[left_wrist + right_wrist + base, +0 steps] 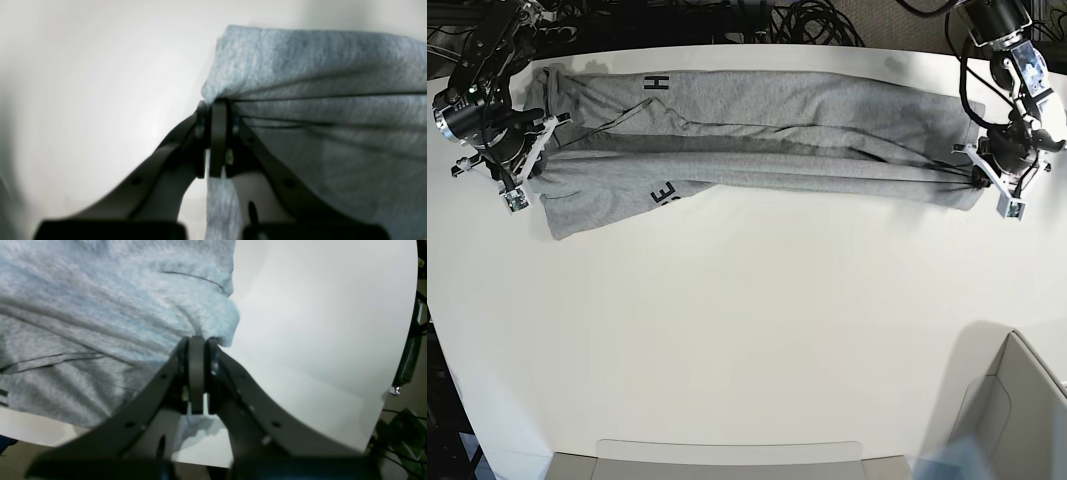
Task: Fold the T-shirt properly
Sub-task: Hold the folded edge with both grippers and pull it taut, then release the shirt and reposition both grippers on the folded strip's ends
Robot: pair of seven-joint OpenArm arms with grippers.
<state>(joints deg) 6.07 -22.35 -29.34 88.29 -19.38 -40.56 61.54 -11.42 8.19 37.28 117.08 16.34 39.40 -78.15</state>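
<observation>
Base view: your left end effector and right end effector each clamp the T-shirt, stretched at twelve o'clock on the tabletop; one lengthwise fold started, most remains.

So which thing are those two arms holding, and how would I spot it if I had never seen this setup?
Look at the big white table and follow its far edge, where a long heather-grey cotton T-shirt lies stretched from side to side. The left gripper and the right gripper each pinch one end of it. It is the only cloth there, and bold black block letters show near one end.
</observation>
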